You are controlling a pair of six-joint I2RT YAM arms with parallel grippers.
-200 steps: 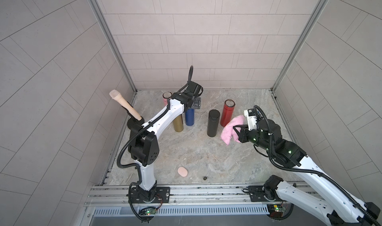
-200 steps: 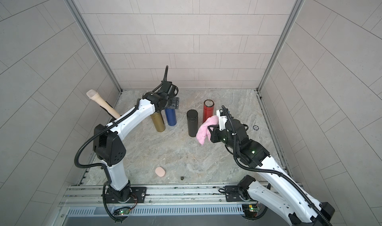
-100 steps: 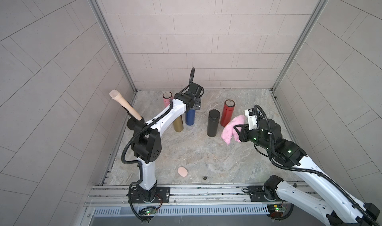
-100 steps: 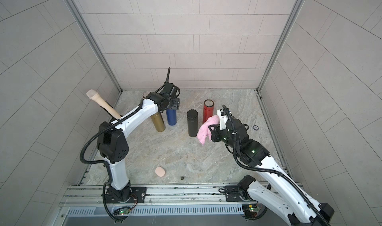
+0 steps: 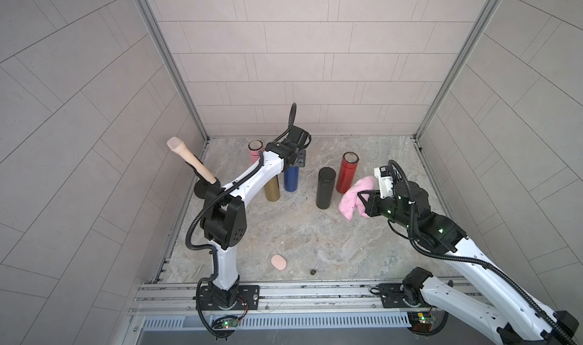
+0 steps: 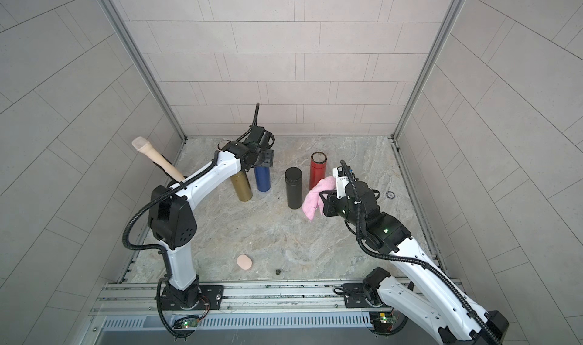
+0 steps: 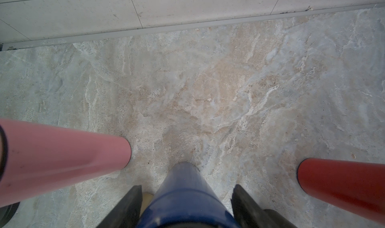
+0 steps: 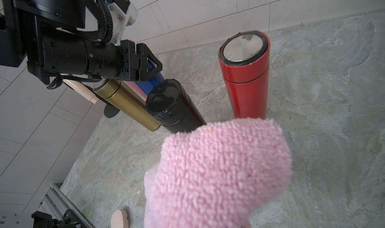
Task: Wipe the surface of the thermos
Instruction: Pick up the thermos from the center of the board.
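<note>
Between the half-open left jaws, the upright blue thermos; right jaws tight on the pink cloth.

This is a robot test cell in a lab. Pale grey tile wall panels stand on three sides in aluminium corner profiles around a marble-patterned stone bench. A slotted aluminium rail at its front edge carries the white and black left arm and right arm.
</note>
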